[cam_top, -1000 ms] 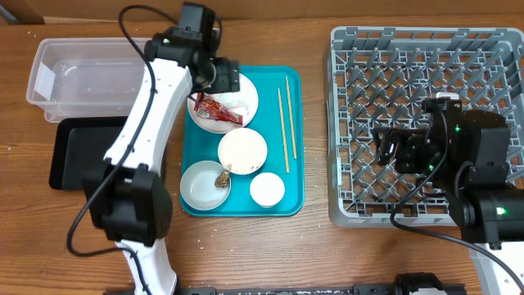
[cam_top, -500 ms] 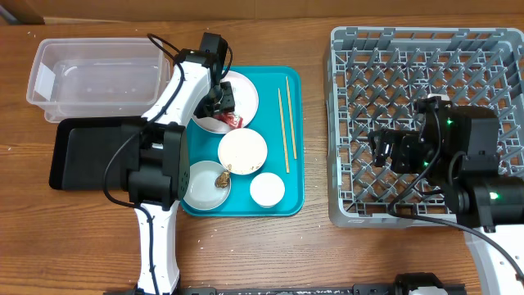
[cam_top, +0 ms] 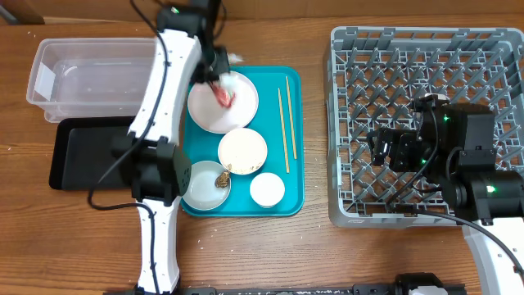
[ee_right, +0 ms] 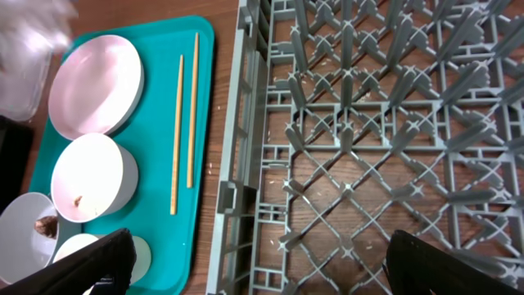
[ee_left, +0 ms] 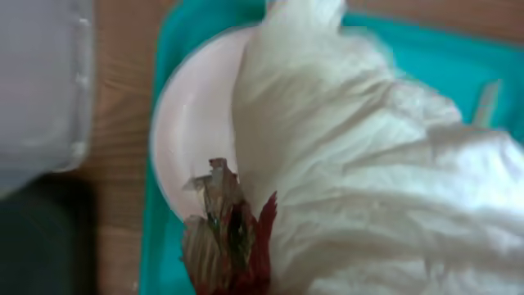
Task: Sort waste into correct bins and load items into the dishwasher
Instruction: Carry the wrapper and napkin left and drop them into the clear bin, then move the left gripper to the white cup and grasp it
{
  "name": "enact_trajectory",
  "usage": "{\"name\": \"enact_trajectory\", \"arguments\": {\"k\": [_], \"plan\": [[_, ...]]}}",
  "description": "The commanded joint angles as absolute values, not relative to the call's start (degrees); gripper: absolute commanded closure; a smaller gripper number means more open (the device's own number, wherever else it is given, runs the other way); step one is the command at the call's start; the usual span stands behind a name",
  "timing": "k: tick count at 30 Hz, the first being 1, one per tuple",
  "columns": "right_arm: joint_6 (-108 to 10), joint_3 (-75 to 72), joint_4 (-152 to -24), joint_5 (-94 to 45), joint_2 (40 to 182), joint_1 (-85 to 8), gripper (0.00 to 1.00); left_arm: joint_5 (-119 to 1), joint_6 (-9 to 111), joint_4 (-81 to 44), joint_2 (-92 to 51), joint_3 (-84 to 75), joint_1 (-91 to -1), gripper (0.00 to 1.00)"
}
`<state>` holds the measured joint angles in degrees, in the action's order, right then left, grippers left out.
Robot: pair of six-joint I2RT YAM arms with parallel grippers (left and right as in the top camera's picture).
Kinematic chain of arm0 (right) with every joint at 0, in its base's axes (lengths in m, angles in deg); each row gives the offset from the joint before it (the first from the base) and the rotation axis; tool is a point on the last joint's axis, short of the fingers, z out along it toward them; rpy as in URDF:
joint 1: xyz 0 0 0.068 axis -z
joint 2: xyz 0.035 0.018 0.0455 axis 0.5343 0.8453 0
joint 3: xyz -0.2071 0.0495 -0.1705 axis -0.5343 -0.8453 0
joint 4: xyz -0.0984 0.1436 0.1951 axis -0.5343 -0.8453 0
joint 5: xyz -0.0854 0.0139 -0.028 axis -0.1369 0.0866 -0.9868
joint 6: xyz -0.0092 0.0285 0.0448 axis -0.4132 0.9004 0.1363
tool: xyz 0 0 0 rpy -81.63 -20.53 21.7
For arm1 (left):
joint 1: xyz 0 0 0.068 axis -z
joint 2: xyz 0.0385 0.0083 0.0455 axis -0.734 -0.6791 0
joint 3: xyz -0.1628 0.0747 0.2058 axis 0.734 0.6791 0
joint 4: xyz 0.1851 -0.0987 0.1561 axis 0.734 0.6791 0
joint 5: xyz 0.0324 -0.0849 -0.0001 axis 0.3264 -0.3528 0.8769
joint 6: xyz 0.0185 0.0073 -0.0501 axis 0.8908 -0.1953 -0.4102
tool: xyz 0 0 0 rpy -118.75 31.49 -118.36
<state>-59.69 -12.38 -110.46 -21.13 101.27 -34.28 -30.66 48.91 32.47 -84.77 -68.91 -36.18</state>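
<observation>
My left gripper (cam_top: 215,70) hangs over the back edge of the white plate (cam_top: 242,112), shut on the red wrapper (cam_top: 223,95) together with the white tissue (cam_top: 236,57). In the left wrist view the tissue (ee_left: 368,164) fills the frame, the wrapper (ee_left: 237,246) dangles beside it and the plate (ee_left: 184,139) lies bare below. A white bowl (cam_top: 242,151), a greyish bowl (cam_top: 202,187) with brown scraps, a cup (cam_top: 267,189) and two chopsticks (cam_top: 284,123) lie on the teal tray. My right gripper (cam_top: 385,148) stands open above the grey dish rack (cam_top: 426,49).
The clear tub (cam_top: 90,78) sits at the back left, with the black tray (cam_top: 82,156) just in front of it. The teal tray (cam_top: 291,197) lies between those bins and the rack. In the right wrist view the rack's lattice wall (ee_right: 237,164) borders the tray.
My left gripper shut on the wrapper and tissue and lifted them off the plate, moving toward the back. The right arm has barely moved.
</observation>
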Motion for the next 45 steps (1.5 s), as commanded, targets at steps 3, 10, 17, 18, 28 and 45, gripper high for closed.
{"name": "enact_trajectory", "arguments": {"k": [3,10,17,18,28,45], "plan": [[-59.51,-10.87,-110.31,-21.0,101.14,-34.54,0.0,-29.07,46.86,36.1,-83.65,-82.05,-44.57,0.96],[-59.51,-10.87,-110.37,-21.0,101.14,-34.54,0.0,-27.36,40.5,31.12,-83.81,-74.68,-57.12,0.96],[-59.51,-10.87,-111.66,-21.0,101.14,-34.54,0.0,-27.41,40.47,18.57,-83.83,-61.54,-59.59,0.96],[-59.51,-10.87,-111.64,-21.0,101.14,-34.54,0.0,-27.38,40.5,18.37,-83.83,-60.98,-59.59,0.92],[-59.51,-10.87,-111.62,-21.0,101.14,-34.54,0.0,-28.87,45.61,24.56,-83.55,-71.36,-59.5,0.0],[-59.51,-10.87,-113.94,-21.02,101.14,-34.54,0.0,-40.21,58.59,43.62,-62.26,-61.24,-42.52,0.0]]}}
